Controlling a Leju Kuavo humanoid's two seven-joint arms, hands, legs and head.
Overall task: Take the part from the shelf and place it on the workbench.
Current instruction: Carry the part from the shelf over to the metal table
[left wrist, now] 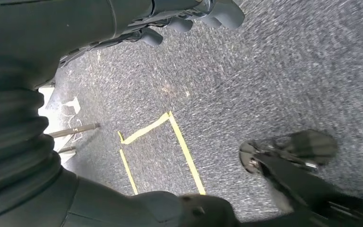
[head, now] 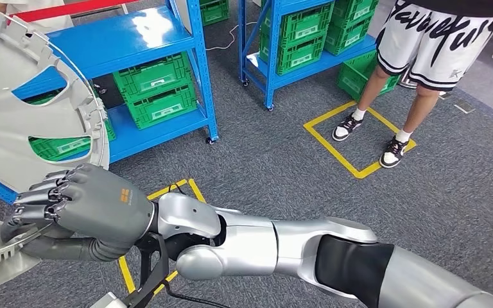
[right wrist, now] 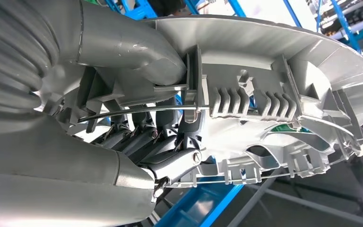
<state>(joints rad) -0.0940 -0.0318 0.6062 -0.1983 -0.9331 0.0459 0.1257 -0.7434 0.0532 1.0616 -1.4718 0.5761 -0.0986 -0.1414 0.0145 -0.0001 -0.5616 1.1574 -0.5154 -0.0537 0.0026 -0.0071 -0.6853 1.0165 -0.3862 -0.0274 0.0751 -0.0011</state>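
Right hand (head: 80, 208) w/ fingers round rim of grey wheel cover (head: 19, 128), cover upright, ribbed back twd robot.

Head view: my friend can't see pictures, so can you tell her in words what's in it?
The right hand grips the rim of a big grey wheel cover at the left. Behind stand blue shelves with green crates, and a person stands by a yellow square taped on the grey carpet.
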